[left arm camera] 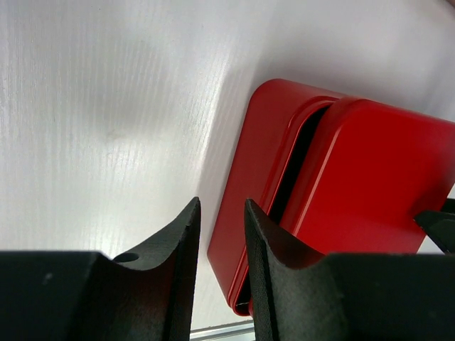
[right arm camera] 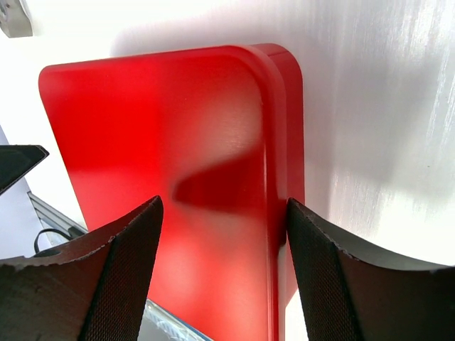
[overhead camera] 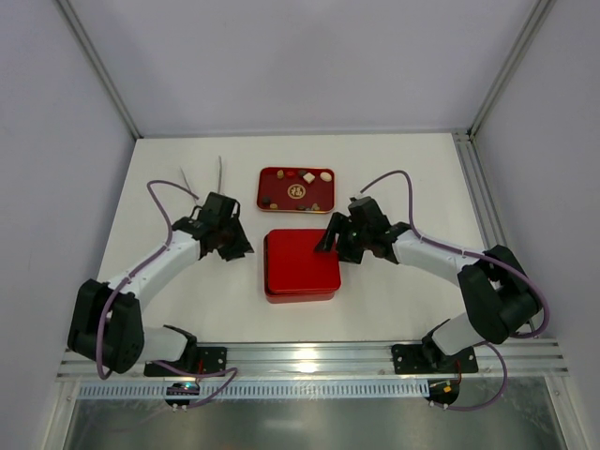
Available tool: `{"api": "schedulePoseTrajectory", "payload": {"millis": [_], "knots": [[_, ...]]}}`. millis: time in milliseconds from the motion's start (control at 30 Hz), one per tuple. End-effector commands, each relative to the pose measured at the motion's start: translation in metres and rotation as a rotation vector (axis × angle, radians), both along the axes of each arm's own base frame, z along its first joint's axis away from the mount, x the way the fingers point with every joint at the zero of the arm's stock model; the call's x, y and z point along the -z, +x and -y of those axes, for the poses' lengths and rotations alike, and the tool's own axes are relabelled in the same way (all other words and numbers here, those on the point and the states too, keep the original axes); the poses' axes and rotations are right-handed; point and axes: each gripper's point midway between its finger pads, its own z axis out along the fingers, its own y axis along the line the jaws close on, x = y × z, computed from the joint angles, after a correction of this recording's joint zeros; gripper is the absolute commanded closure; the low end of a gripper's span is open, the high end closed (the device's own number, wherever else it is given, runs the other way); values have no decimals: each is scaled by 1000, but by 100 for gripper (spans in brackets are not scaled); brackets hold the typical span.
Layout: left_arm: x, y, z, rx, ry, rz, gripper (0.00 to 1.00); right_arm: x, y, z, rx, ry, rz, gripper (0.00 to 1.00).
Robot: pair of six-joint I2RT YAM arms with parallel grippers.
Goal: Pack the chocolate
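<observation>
Top external: chocolate tiny brown, tan, white bits; left fingers narrowly parted, right fingers wide apart.

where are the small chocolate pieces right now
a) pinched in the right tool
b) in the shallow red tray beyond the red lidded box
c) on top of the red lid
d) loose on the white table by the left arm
b: the top view shows the small brown, tan and white chocolate pieces lying in the shallow red oblong tray, on the far side of the flat red square lid, which has nothing on top.
</observation>
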Motion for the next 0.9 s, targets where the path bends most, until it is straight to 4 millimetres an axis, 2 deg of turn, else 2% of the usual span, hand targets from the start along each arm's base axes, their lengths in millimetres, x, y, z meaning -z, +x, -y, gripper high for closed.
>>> {"api": "schedulePoseTrajectory", "payload": {"millis": [0, 333, 533, 867], "knots": [[5, 5, -2, 4, 14, 2, 70, -12, 13, -3, -26, -23, 71, 29], [31, 8, 14, 28, -30, -74, 78, -16, 20, -4, -56, -35, 137, 26], [35, 9, 22, 46, -56, -91, 81, -17, 25, -1, -66, -60, 176, 26], [37, 8, 34, 68, -67, -103, 83, -23, 31, -1, -81, -99, 249, 37]]}}
